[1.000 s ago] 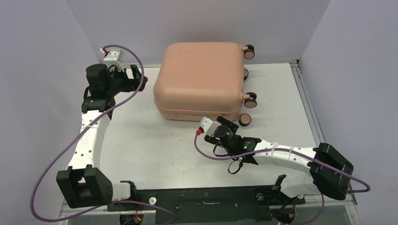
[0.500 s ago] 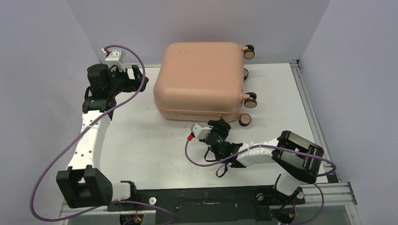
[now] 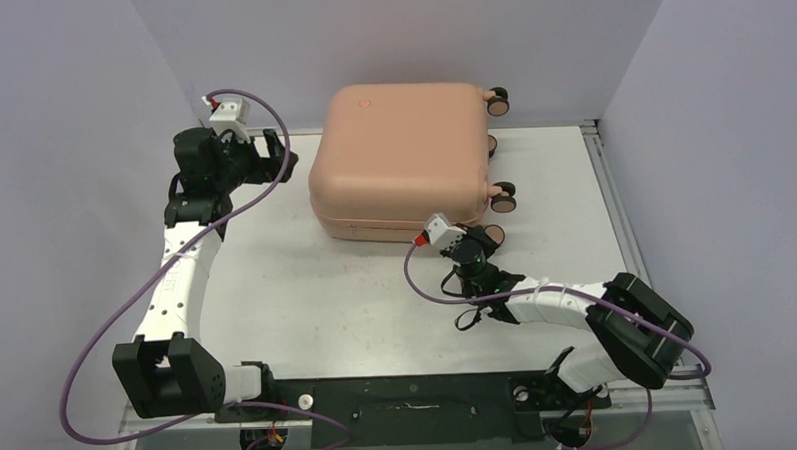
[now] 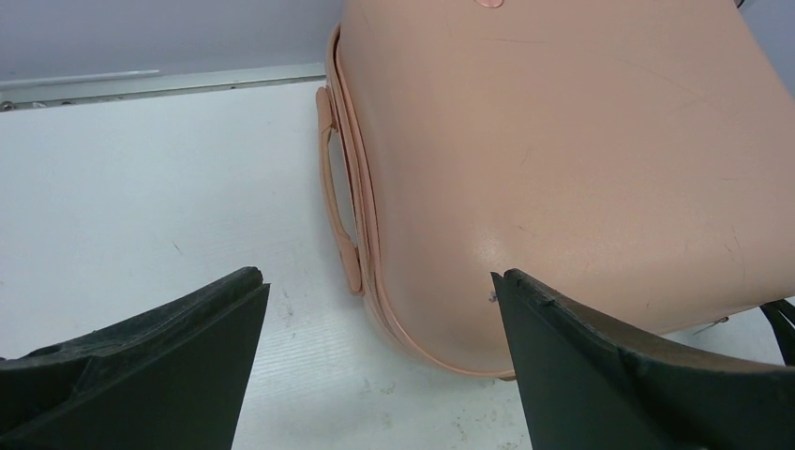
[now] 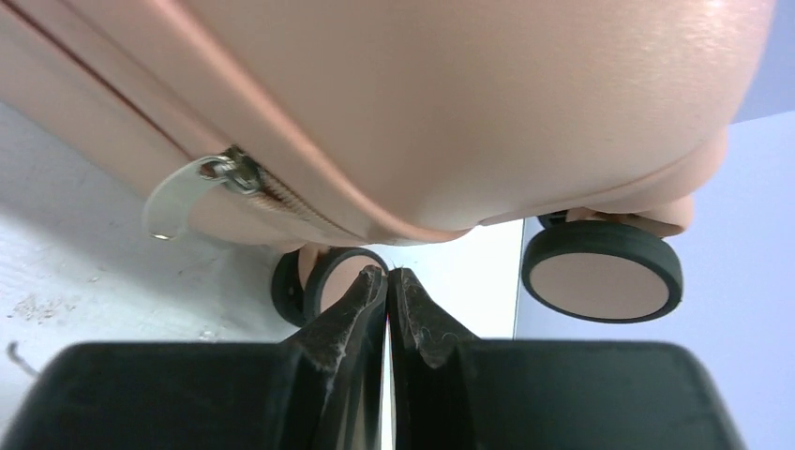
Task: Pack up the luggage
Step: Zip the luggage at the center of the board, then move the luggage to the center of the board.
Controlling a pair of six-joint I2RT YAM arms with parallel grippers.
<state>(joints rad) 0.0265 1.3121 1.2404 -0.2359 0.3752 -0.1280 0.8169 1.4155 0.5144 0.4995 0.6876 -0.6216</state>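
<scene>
Nearest the bases: finds the right gripper (image 5: pixel 387 277) pinched fully shut on nothing, fingertips pressed together, tucked low against the near right corner of the luggage (image 3: pixel 397 155). Places it just under the curve of the pink shell, with a clear zipper pull (image 5: pixel 178 202) dangling from the seam up and to the left in the wrist view, untouched, and two caster wheels (image 5: pixel 600 277) just beyond the fingertips.

Mid-table: shows the luggage lying flat with both halves closed together, toward the far side of the white table (image 3: pixel 307 288), wheels pointing right. Shows nothing loose on the tabletop left to go in.

Far left: has the left gripper (image 4: pixel 377 281) spread wide and empty beside the left end of the case, facing the carry handle (image 4: pixel 337 187) without touching it.

Reads as zip work at the corner, with the shell shut and the near arm aimed at the seam; cannot tell from these views how far along the seam the zip is run. Calls next for parting the right fingers and shifting away from the zip to the wheeled right end of the case. Likely asks the left arm to brace the case against sliding.
</scene>
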